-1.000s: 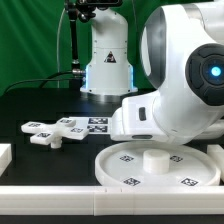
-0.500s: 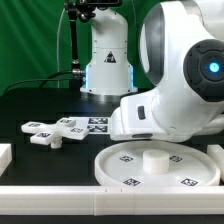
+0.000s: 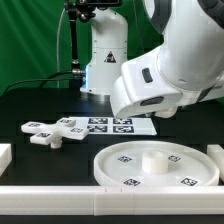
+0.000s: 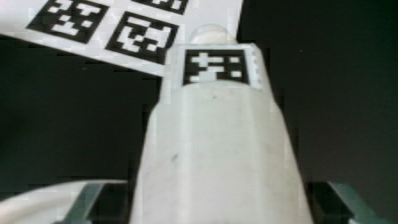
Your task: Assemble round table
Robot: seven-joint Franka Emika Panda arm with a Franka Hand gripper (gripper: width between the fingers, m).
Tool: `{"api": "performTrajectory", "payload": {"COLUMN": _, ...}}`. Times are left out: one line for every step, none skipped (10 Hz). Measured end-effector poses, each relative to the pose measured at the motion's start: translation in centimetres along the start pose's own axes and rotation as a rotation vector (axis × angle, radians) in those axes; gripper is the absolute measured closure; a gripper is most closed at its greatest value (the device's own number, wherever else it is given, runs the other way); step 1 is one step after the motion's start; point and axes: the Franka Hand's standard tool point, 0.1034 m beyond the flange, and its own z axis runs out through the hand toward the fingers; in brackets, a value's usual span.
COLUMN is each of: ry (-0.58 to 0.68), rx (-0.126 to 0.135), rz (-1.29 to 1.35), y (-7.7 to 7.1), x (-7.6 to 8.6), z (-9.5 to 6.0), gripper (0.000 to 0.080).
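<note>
The large round disc [image 3: 112, 166] lies flat at the front of the exterior view, with a raised hub [image 3: 152, 157] at its middle. The four-armed cross base [image 3: 55, 132] stands on its short central stub on the black table to the exterior view's left. In the wrist view the thick white cylinder leg [image 4: 217, 140] fills the middle, with a square tag on its far end. It sits between the two fingers of my gripper [image 4: 217, 205], which looks shut on it. In the exterior view the arm's wrist housing hides most of the gripper and the leg.
The marker board [image 3: 110, 125] lies behind the disc and also shows in the wrist view [image 4: 125, 30] beyond the leg. A white border rail [image 3: 60, 200] runs along the front edge, with another piece [image 3: 4, 155] at the left. The robot's base [image 3: 105, 60] stands at the back.
The arm has lifted up and toward the exterior view's right, uncovering more of the marker board and the disc. The disc and the cross base have not moved.
</note>
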Motion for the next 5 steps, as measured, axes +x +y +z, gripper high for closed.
{"api": "performTrajectory", "payload": {"ry": -0.002, "rx": 0.0, "rz": 0.0, "y": 0.0, "x": 0.0, "z": 0.0, "gripper": 0.039}}
{"api": "performTrajectory", "payload": {"ry": 0.001, "rx": 0.001, "rz": -0.001, "y": 0.1, "x": 0.1, "z": 0.1, "gripper": 0.039}}
{"api": "performTrajectory", "payload": {"ry": 0.064, "rx": -0.004, "rz": -0.025, "y": 0.6, "x": 1.0, "z": -0.8, "gripper": 0.039}}
{"api": "performTrajectory", "payload": {"ry": 0.138, "rx": -0.018, "rz": -0.029, "y": 0.7, "x": 0.9, "z": -2.8, "gripper": 0.039}}
{"api": "performTrajectory", "payload": {"ry": 0.194, "rx": -0.033, "rz": -0.033, "y": 0.2, "x": 0.1, "z": -4.6, "gripper": 0.039}}
